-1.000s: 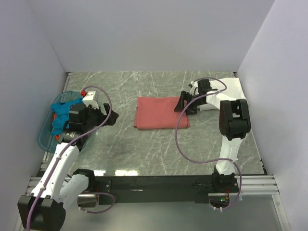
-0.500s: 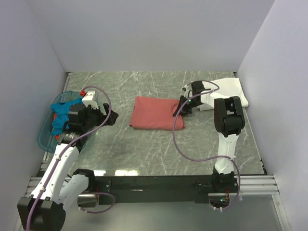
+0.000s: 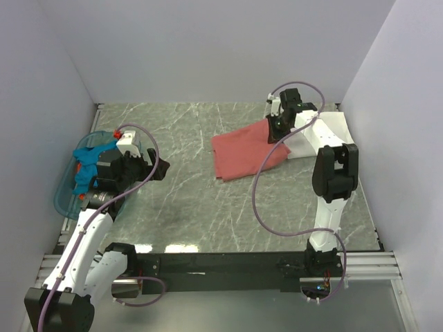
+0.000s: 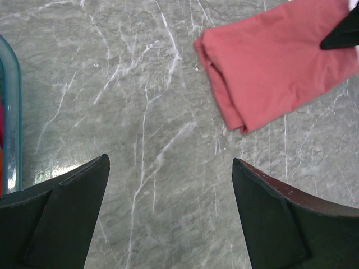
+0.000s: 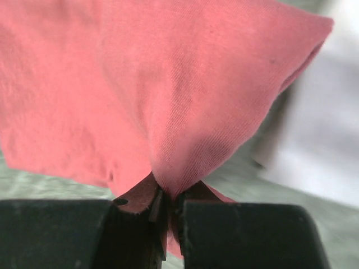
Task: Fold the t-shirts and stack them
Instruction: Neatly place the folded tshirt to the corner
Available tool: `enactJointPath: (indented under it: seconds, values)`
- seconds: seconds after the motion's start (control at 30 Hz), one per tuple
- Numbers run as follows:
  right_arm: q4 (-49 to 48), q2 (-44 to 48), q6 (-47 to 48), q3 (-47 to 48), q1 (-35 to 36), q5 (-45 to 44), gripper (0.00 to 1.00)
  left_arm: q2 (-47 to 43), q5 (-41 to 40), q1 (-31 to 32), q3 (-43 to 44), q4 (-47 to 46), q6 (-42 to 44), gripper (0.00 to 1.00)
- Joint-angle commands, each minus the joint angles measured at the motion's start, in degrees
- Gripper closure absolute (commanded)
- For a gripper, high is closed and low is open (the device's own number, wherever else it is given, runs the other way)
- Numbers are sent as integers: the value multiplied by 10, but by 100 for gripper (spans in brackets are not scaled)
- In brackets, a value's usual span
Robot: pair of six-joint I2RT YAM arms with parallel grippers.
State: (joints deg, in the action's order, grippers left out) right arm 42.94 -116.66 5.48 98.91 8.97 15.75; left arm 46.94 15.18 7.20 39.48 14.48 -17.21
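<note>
Overhead view of a grey marble worktop point(image 3: 208, 207) and two robot arms. At the far right, the right end effector point(image 3: 277, 123) clamped on a fold of the red t-shirt point(image 3: 243, 153), fingers together with cloth pinched between them, clear in the wrist view. Pinched corner lifted; rest of the shirt trailing down and leftward onto the worktop, long axis slanting from far right to near left. Just right of the grip, a folded white t-shirt point(image 3: 337, 129). Likely the stacking step: red cloth to travel rightward onto the white one, right arm by far the nearer. At the left, the left end effector point(image 4: 170, 168) spread wide and empty, near a blue basket point(image 3: 68, 197) holding a teal t-shirt point(image 3: 86, 171), well apart from the red one. A second ago: red t-shirt flat and square mid-worktop, right end effector open beside its right edge; since then closed, raised and drawn toward the far right corner.
</note>
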Motion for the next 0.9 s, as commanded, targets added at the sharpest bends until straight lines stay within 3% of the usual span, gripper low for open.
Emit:
enactJointPath:
  seconds: [0.0, 0.37, 0.87]
  values:
    - [41, 45, 53, 36, 13, -134, 100, -15, 3, 0, -1, -16, 10, 5]
    - [23, 66, 99, 68, 23, -298, 100, -25, 5, 0, -2, -16, 16, 5]
    - [-27, 108, 146, 86, 22, -368, 100, -20, 9, 0, -2, -17, 17, 5]
